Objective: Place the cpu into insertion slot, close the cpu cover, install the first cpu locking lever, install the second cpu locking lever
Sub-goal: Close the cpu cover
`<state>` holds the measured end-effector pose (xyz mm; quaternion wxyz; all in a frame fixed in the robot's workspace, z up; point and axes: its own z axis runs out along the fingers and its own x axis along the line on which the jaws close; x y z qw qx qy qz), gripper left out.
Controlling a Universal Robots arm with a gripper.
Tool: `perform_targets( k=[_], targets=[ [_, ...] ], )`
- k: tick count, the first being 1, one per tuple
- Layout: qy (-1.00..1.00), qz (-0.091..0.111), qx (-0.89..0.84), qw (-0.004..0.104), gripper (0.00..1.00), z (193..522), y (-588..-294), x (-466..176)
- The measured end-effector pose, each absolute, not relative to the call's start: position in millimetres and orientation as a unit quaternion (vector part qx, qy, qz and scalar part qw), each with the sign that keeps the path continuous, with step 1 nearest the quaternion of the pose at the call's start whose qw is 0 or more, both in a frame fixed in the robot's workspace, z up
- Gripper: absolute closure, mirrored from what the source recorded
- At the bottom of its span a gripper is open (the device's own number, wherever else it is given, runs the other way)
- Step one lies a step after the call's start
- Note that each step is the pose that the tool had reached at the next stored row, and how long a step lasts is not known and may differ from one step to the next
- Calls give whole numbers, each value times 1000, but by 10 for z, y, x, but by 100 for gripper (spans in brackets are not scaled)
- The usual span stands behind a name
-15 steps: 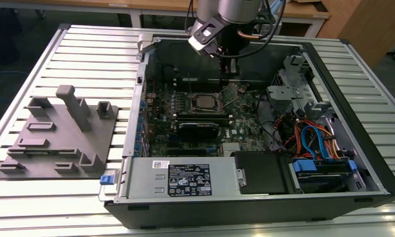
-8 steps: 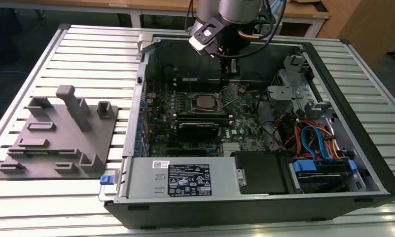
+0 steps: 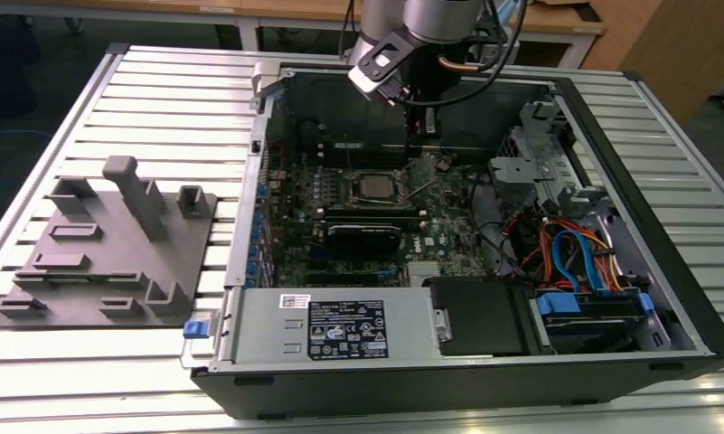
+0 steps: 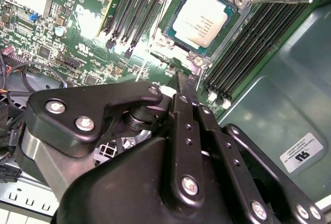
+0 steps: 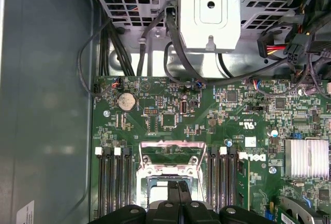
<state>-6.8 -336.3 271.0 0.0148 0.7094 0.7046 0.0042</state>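
Gripper (image 4: 184,80) clenched near the cpu (image 4: 202,18) — open computer case (image 3: 458,398) on slatted metal table (image 3: 156,99).

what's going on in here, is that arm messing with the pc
A robot arm reaches into an open pc case. The cpu already sits in the insertion slot, and the cpu cover still stands open beside it. The gripper, shut and holding nothing, hangs at the slot's edge. A thin lever sticks out past one corner.
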Motion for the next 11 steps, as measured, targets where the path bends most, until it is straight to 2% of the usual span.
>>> perform_targets(
  k=[11],
  targets=[
    [705,4,709,15,90,2710,-3363,-51]
  ],
)
